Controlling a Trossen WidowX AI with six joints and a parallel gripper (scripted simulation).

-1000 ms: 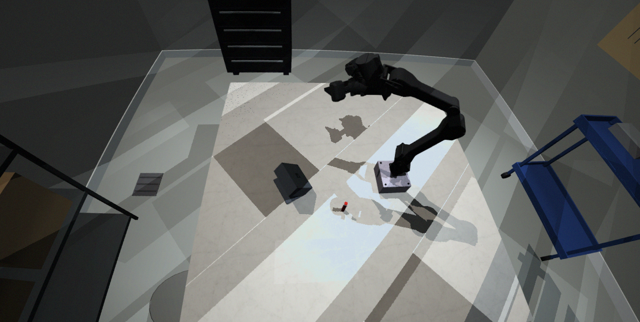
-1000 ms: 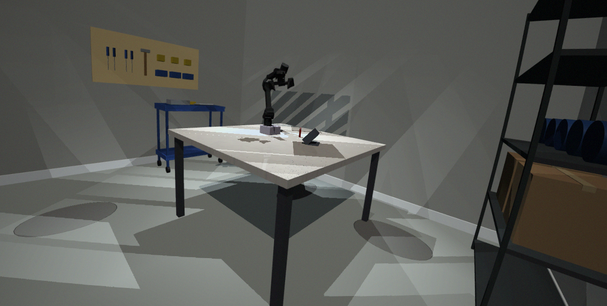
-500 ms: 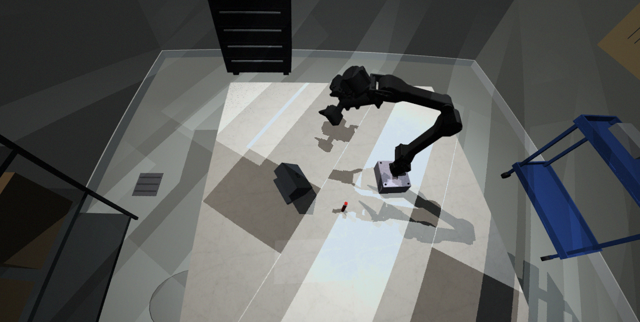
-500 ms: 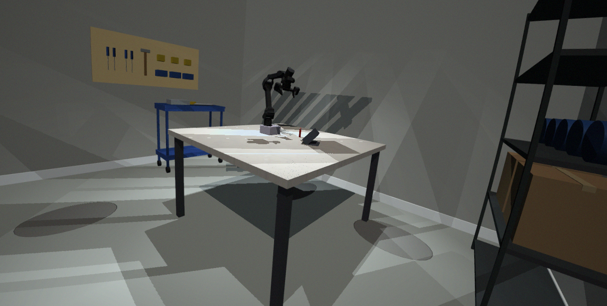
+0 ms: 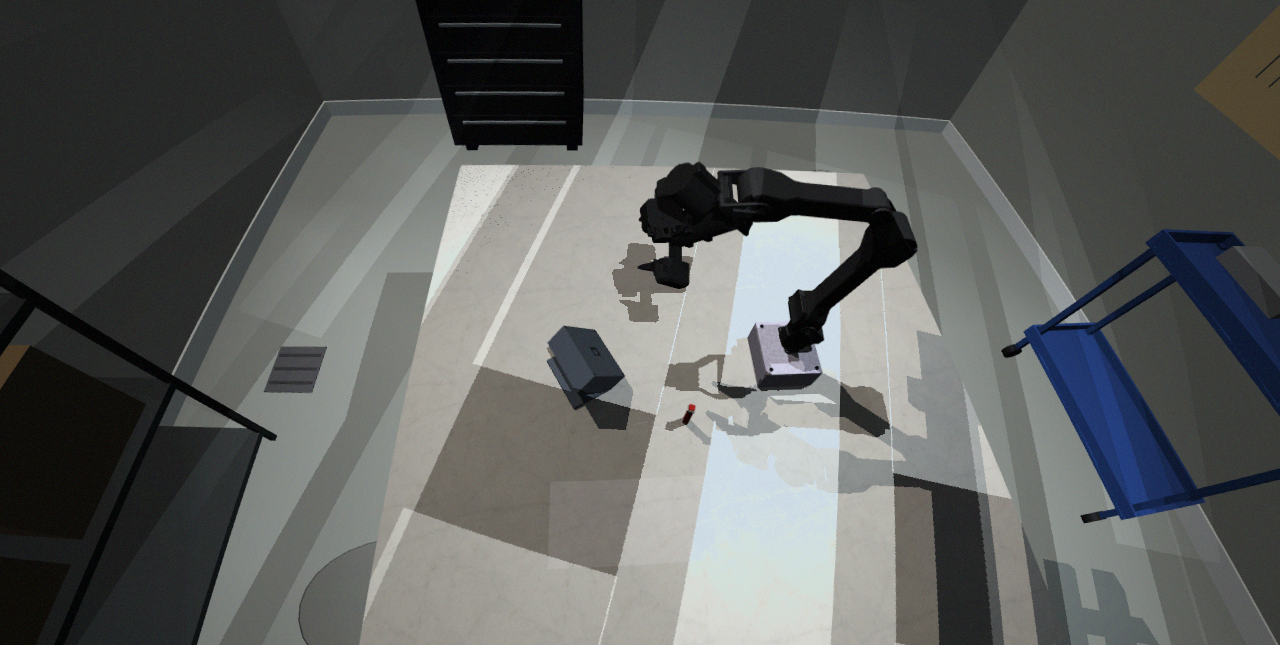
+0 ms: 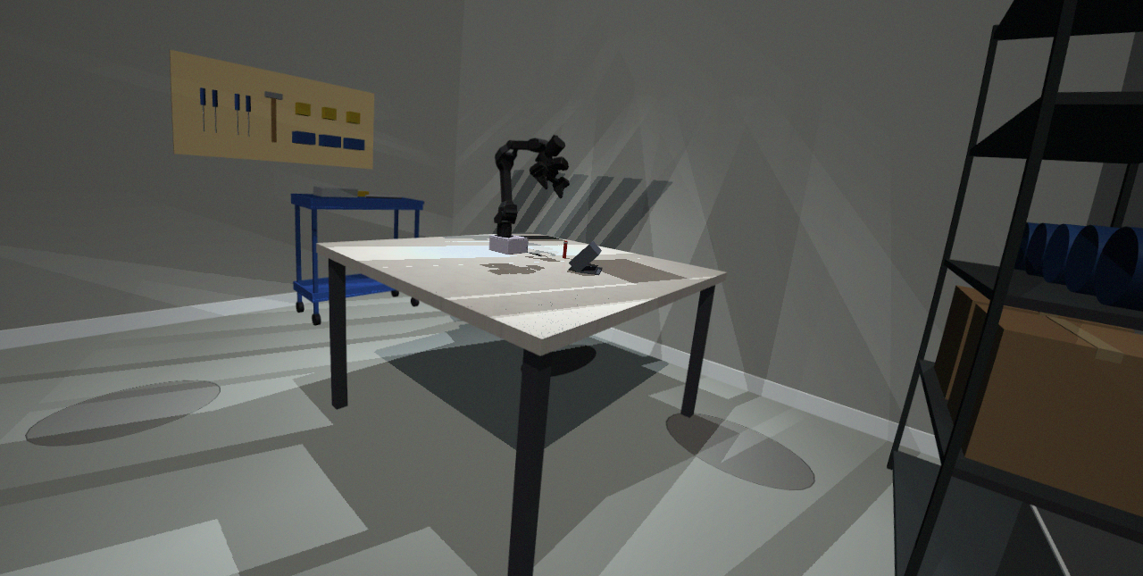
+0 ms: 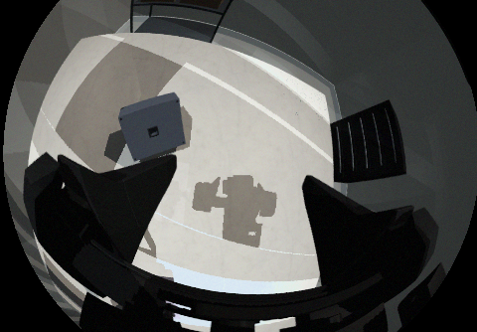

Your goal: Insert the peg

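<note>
My gripper (image 5: 664,254) (image 6: 551,182) (image 7: 241,172) hangs above the table (image 5: 528,462) (image 6: 511,308) (image 7: 268,138), its fingers spread wide with nothing between them, at upper center in the top view. The red peg (image 5: 688,413) (image 6: 564,249) stands upright on the table, below center in that frame, between the gray sloped panel (image 5: 586,361) (image 6: 586,256) (image 7: 154,128) to its left and the arm's pale base (image 5: 765,372) (image 6: 518,246) to its right, touching neither. My wrist camera shows the panel left of center, a square hole (image 7: 153,131) in its face. At right in that view stands a black cabinet (image 5: 510,41) (image 7: 369,143).
</note>
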